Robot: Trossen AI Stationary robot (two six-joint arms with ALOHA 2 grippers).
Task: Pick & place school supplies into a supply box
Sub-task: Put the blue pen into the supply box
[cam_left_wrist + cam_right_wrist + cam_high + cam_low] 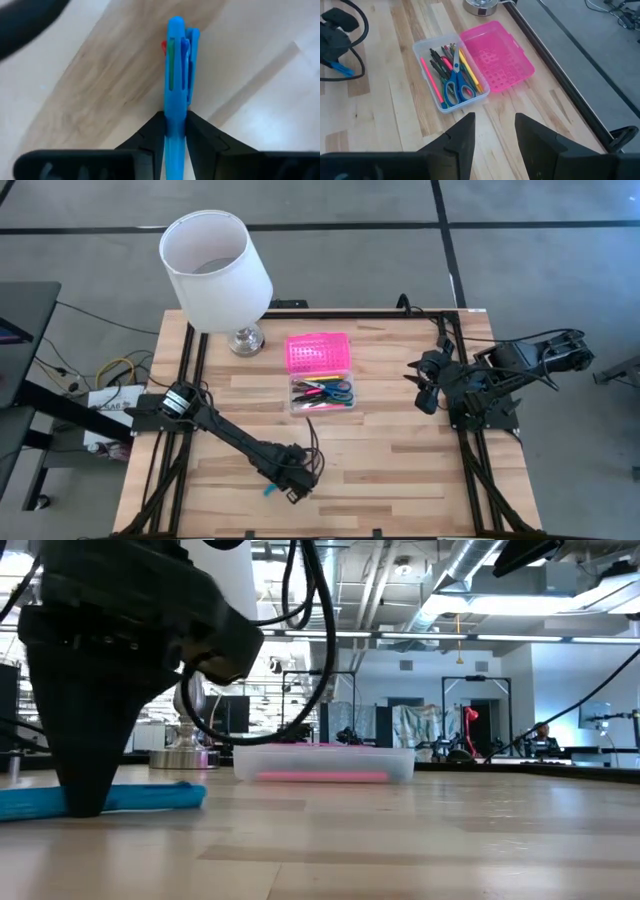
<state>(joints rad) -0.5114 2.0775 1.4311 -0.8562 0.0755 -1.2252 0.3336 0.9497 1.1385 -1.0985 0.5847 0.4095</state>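
Left gripper (175, 125) pinches a blue pen (176, 65) lying on the table at lower centre of the high view, its tip hidden. Right gripper (493, 131), open, waits right of the supply box (322, 395).

light: bright, even | low view: ceiling lamps glare, near arm blurred | shadows: soft

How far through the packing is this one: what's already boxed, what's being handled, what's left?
Mostly done: the scissors and a bunch of pens lie in the open supply box. In hand: the left claw sits around a blue pen lying on the table. Left: lift it into the box. The right claw waits open.
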